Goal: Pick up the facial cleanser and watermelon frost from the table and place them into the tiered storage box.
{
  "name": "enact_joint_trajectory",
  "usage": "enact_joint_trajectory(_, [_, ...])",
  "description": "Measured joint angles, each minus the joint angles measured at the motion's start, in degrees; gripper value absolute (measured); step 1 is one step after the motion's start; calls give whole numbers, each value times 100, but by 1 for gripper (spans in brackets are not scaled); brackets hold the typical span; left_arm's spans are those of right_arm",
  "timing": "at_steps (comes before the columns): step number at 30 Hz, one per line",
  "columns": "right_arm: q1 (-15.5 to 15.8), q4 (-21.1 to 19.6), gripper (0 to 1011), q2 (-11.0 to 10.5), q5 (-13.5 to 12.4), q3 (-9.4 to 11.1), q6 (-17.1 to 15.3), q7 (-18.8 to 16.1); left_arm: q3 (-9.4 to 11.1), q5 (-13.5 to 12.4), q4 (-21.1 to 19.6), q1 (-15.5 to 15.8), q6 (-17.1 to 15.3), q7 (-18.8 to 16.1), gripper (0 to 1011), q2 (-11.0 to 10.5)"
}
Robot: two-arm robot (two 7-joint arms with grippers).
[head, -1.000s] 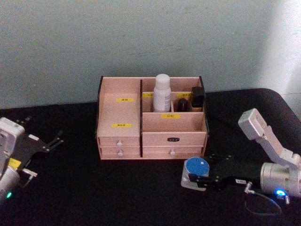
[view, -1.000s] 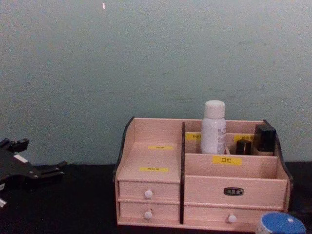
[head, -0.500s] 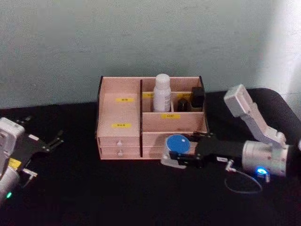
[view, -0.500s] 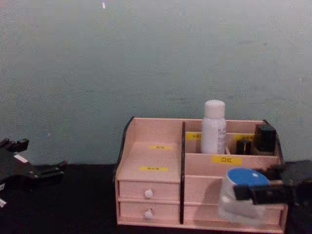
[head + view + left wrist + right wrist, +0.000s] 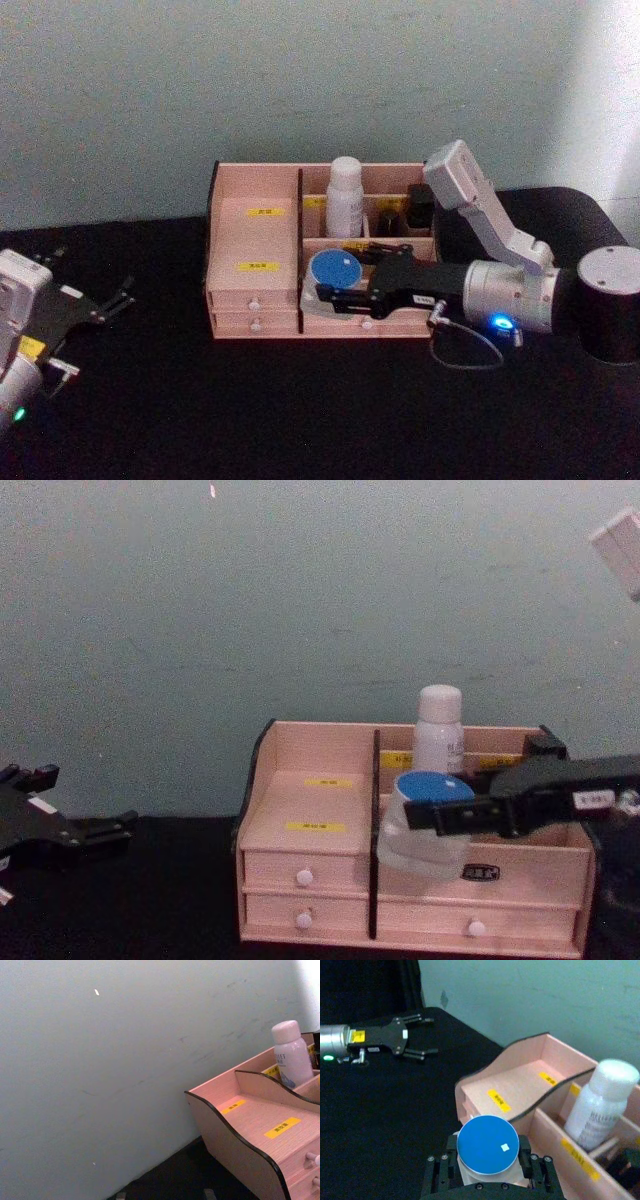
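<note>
A blue-lidded jar (image 5: 336, 270) is clamped upright by the right claw (image 5: 326, 294), its fingers pressed against the jar's sides. The jar is held clear of the black counter (image 5: 250, 400) at the front of the tiered storage box (image 5: 255, 240), just beside the dark divider and level with the lower front tier. It is not over that compartment but before its front wall. A white bottle (image 5: 345, 195) is stood in a rear compartment. The left claw (image 5: 427, 1036) is parked near the counter's left edge, fingers spread apart.
</note>
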State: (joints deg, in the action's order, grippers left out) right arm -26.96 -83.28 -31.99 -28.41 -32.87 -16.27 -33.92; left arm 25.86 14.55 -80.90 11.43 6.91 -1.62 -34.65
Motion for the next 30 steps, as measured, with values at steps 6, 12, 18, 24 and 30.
enact_joint_trajectory(6, [-248, 175, 728, 194, 53, -80, 4, 5, 0, 0, 0, 0, 0, 0, 1001, 0])
enact_joint_trajectory(12, [-526, 427, 728, 426, 110, -162, 5, 25, 0, 0, 0, 0, 0, 0, 1001, 0])
enact_joint_trajectory(18, [-756, 730, 728, 650, 149, -231, -28, 42, 0, 0, 0, 0, 0, 0, 1001, 0])
enact_joint_trajectory(24, [-1047, 1196, 728, 945, 158, -306, -101, 20, 0, 0, 0, 0, 0, 0, 1001, 0])
enact_joint_trajectory(30, [-1291, 1594, 728, 1187, 174, -351, -113, 6, 0, 0, 0, 0, 0, 0, 1001, 0])
